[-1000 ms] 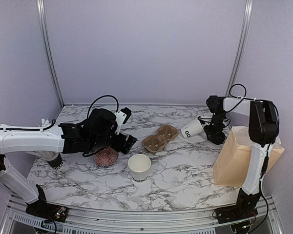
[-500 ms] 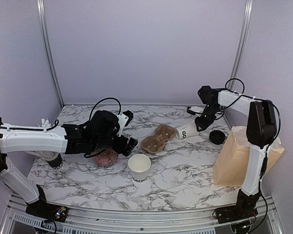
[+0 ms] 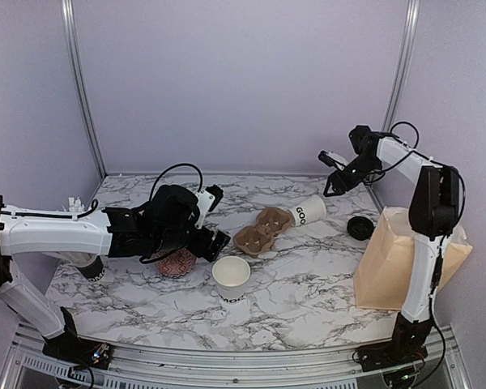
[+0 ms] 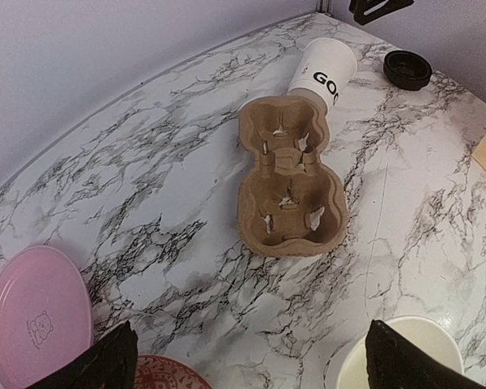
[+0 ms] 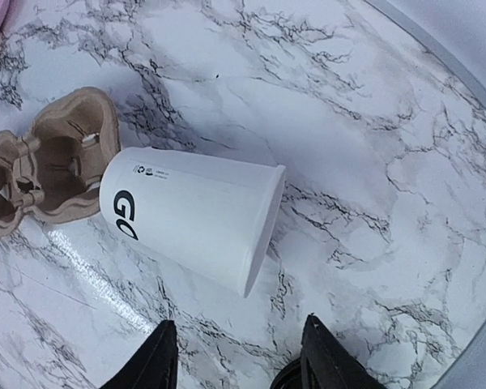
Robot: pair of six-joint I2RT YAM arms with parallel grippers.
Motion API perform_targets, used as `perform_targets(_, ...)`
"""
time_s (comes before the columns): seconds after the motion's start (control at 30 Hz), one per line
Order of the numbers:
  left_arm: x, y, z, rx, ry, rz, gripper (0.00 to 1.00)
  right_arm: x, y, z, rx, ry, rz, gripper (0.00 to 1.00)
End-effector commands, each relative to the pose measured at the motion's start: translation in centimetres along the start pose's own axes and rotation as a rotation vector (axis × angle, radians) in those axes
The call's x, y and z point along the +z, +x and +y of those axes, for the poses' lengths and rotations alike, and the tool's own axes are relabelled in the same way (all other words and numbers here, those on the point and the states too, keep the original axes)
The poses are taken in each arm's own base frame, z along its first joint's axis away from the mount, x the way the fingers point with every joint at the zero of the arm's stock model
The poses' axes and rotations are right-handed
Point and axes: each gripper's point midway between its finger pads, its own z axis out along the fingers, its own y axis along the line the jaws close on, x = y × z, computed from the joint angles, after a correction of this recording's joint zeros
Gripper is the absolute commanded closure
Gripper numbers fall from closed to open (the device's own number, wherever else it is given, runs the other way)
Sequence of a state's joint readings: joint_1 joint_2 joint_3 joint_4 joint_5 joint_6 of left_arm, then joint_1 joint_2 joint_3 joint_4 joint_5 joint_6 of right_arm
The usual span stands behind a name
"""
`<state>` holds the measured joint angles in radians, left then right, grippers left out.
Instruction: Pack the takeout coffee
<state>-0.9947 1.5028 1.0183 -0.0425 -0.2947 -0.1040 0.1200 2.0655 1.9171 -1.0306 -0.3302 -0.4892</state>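
Marbled tabletop (image 3: pixel 308 284) under lilac walls: from overhead, one takeout cup (image 3: pixel 310 211) lies tipped on its side right of centre, base against the brown cup tray (image 3: pixel 265 228), mouth toward the upper right. The right gripper (image 3: pixel 332 174) hangs above and beyond that mouth, nearer than the left gripper (image 3: pixel 215 243), which sits by a second cup (image 3: pixel 231 277), upright and lidless. A black lid (image 3: pixel 359 228) rests loose beside the paper bag (image 3: pixel 405 259). Left wrist view: jaws spread wide, nothing between them, with the tray at centre and the tipped cup beyond it. Right wrist view: fingertips (image 5: pixel 158 356) apart and empty at the bottom edge, with the cup crosswise just above them, long axis left to right. Bare marble around its mouth looks like room enough to me. The tray crowds its base, and the table's edge runs close at upper right.
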Motion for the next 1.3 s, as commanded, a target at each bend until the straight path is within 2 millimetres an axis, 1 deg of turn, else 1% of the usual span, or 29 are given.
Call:
perform_targets(0.0, -0.5, -1.3, -0.6, 0.003, 0.020, -0.020, 0.01, 1.5, -0.8, 0.2, 0.029, -0.189, -0.083, 0.45)
perform_targets(0.03, -0.5, -1.3, -0.7, 0.003, 0.022, -0.020, 0.01, 2.0, -0.9, 0.1, 0.032, -0.208, -0.087, 0.43)
perform_targets(0.13, -0.6, -1.3, -0.8, 0.006, 0.024, -0.018, 0.01, 3.0, -1.4, 0.8, 0.026, -0.287, -0.109, 0.40)
perform_targets(0.23, -0.8, -1.2, -0.8, 0.006, 0.023, -0.016, 0.01, 3.9, -1.5, 1.0, 0.029, -0.328, -0.115, 0.39)
perform_targets(0.33, -0.8, -1.0, -0.8, 0.005, 0.024, -0.012, 0.01, 4.3, -1.4, 1.9, 0.014, -0.375, -0.118, 0.39)
perform_targets(0.43, -0.7, -0.8, -0.8, 0.005, 0.024, -0.008, 0.01, 4.2, -1.2, 2.9, -0.009, -0.421, -0.120, 0.44)
perform_targets(0.57, -0.4, -0.8, -0.9, 0.006, 0.026, -0.004, 0.01, 3.6, -1.3, 4.3, -0.037, -0.478, -0.134, 0.59)
perform_targets(0.7, -0.2, -0.9, -1.2, 0.012, 0.032, 0.000, 0.01, 3.3, -1.5, 4.9, -0.051, -0.492, -0.144, 0.66)
perform_targets(0.8, 0.0, -0.9, -1.3, 0.012, 0.034, 0.002, 0.01, 3.9, -1.6, 4.9, -0.039, -0.480, -0.138, 0.64)
perform_targets(0.9, 0.0, -0.9, -1.4, 0.012, 0.038, 0.005, 0.01, 5.2, -1.7, 3.6, 0.023, -0.416, -0.115, 0.63)
perform_targets(0.93, -0.1, -0.9, -1.5, 0.011, 0.039, 0.005, 0.01, 5.3, -1.6, 3.6, 0.037, -0.417, -0.111, 0.63)
perform_targets(1.03, -0.3, -0.8, -1.5, 0.010, 0.038, 0.007, 0.01, 5.3, -1.5, 4.0, 0.068, -0.434, -0.109, 0.59)
perform_targets(1.13, -0.3, -0.5, -1.3, 0.015, 0.032, 0.012, 0.01, 5.0, -1.3, 4.9, 0.055, -0.428, -0.119, 0.56)
perform_targets(1.27, 0.0, -0.5, -1.5, 0.019, 0.032, 0.017, 0.01, 5.0, -1.3, 6.5, 0.055, -0.408, -0.123, 0.53)
